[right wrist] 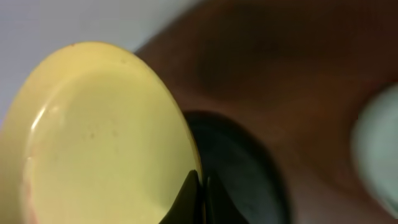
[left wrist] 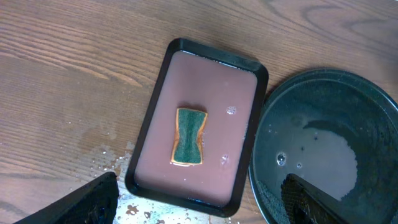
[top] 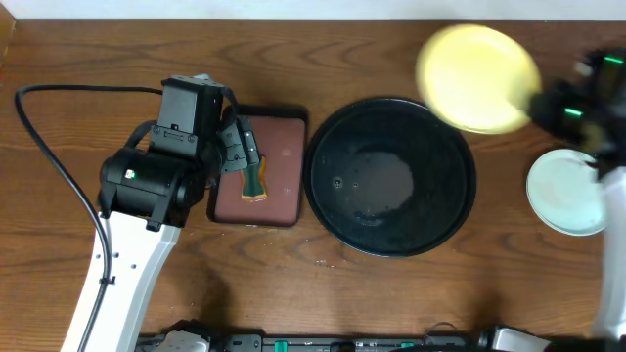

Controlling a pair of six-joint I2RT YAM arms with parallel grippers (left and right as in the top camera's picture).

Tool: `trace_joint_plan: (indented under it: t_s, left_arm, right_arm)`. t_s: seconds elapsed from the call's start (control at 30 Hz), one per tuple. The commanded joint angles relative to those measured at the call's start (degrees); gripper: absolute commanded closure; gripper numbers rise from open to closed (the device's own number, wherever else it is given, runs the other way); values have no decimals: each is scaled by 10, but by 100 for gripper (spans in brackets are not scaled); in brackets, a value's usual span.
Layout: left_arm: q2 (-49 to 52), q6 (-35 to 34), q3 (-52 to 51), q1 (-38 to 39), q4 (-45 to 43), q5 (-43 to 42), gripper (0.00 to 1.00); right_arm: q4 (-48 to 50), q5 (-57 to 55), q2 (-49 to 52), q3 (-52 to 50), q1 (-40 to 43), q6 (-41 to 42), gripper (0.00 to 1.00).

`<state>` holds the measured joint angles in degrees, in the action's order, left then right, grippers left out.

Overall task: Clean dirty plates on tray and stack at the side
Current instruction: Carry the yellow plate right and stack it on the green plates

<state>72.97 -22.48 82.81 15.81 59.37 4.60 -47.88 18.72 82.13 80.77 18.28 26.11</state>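
The right gripper (top: pixel 536 104) has its jaws clamped on the rim of the yellow plate (top: pixel 477 76). The plate is held in the air, blurred, over the far right edge of the black tray (top: pixel 323 210), which holds a film of water. A pale green plate lies on the bench (top: pixel 78 49), right of the tray. The left gripper (left wrist: pixel 199 190), jaws wide apart, hangs over the sponge (left wrist: pixel 189 137) in the small brown tray (left wrist: pixel 211 93).
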Motion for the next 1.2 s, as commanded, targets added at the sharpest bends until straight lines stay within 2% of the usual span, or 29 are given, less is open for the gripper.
trace_joint_plan:
  t_s: [0.0,0.17,0.3,0.53,0.67,0.7,0.73,0.77,0.8,0.93,1.03,1.17]
  left_arm:
    - [-1,-2,7,0,0,-1,16]
    - [-1,-2,7,0,0,-1,16]
    - [-1,-2,7,0,0,-1,16]
    - [-1,-2,7,0,0,-1,16]
    - [-1,-2,7,0,0,-1,15]
    - [-1,-2,7,0,0,-1,16]
    - [-1,-2,7,0,0,-1,16]
    - [-1,-2,7,0,0,-1,16]
    - [-1,-2,7,0,0,-1,16]
    - [-1,-2,7,0,0,-1,16]
    - [-1,-2,7,0,0,-1,16]
    - [-1,-2,7,0,0,-1,16]
  right_arm:
    - [-37,51,25,0,115,-5,99]
    - [-82,-10,87,0,238,-27,99]
    - [-87,-83,156,-3,299,-31,99]
    - [-99,-131,241,-3,318,-56,99]
    - [-91,-145,256,-3,318,-71,98]
    - [-83,-137,255,-3,317,-83,89]
    - [-73,-120,252,-3,316,-106,66]
    - [-66,-102,247,-3,314,-118,54]
    - [-60,-77,240,-3,312,-123,49]
    - [-29,53,192,-3,299,-157,39]
    - [-19,142,135,-3,270,-170,40]
    - [-25,182,62,-3,201,-181,41]
